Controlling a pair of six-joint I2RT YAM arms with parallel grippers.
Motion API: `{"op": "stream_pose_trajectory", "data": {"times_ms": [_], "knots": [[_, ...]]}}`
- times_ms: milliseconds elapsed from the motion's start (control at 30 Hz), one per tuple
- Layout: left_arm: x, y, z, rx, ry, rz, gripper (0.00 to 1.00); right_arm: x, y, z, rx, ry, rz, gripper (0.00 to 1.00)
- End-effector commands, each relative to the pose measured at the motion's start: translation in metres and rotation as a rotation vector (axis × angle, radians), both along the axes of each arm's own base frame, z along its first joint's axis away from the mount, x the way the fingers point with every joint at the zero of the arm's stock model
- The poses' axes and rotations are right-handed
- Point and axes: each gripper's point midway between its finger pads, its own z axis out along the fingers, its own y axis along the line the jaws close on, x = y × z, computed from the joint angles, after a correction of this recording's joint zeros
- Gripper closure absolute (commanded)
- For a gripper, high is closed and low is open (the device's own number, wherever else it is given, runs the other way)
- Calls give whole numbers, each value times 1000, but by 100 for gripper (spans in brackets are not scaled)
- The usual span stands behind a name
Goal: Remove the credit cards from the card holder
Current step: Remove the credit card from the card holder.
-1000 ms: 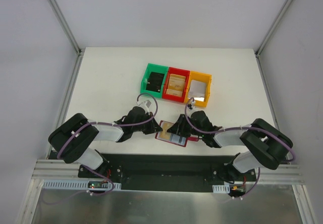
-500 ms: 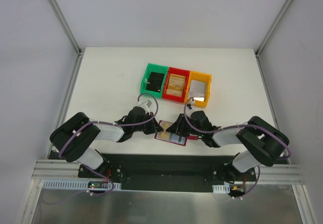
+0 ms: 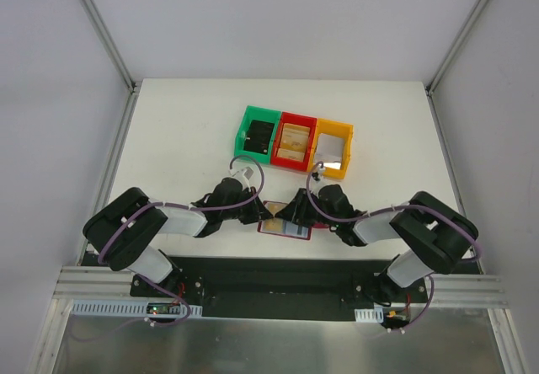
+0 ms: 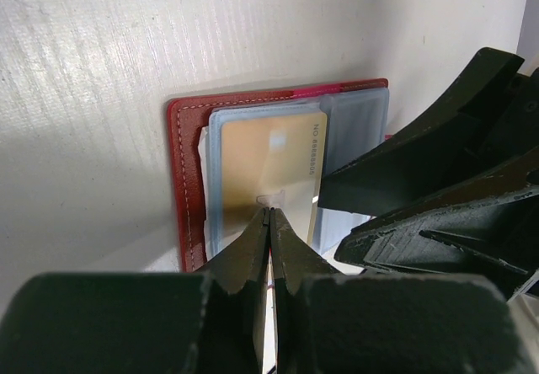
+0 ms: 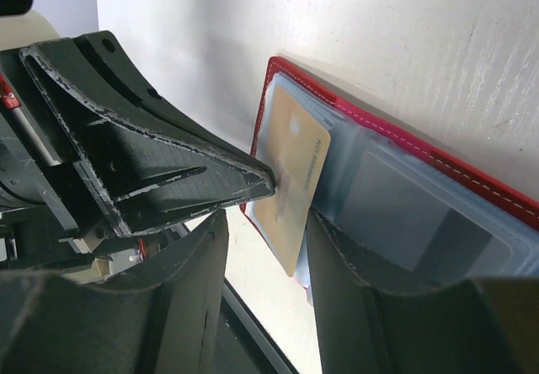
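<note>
The dark red card holder (image 3: 286, 229) lies open on the table between my two grippers. It also shows in the left wrist view (image 4: 187, 172) and the right wrist view (image 5: 472, 176), with grey-blue panels (image 5: 421, 214) inside. A gold card (image 4: 274, 159) sticks partly out of a sleeve, tilted up (image 5: 295, 180). My left gripper (image 4: 270, 212) is shut, its tips pinching the card's near edge. My right gripper (image 5: 265, 252) is open; its fingers straddle the card's corner, and one finger (image 5: 345, 256) rests on the holder's panel. The strap tab is partly hidden.
A green bin (image 3: 257, 136), a red bin (image 3: 295, 142) and a yellow bin (image 3: 333, 148) stand in a row behind the holder. The black base rail (image 3: 278, 277) runs along the near edge, close to the holder.
My right gripper has shifted slightly left over the holder, and the red strap tab is now partly covered. The left gripper has stayed at the card.
</note>
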Motion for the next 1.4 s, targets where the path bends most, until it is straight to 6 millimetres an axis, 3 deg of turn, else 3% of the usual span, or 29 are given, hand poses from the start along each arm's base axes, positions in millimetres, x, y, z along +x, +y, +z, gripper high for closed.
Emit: {"op": "stream_pose_trajectory", "data": {"times_ms": [0, 333, 867, 1100, 1367], "knots": [[-18, 11, -23, 62, 62, -28, 100, 1, 22, 34, 151, -51, 61, 56], [-18, 7, -18, 31, 48, -45, 100, 2, 29, 37, 182, -44, 82, 56], [-6, 19, 16, 12, -66, 21, 94, 4, 21, 27, 164, -20, 55, 55], [-5, 23, 13, 26, -62, 33, 92, 4, 23, 29, 178, -22, 58, 55], [-7, 29, 0, 69, -31, 50, 100, 3, 22, 29, 183, -20, 57, 55]]}}
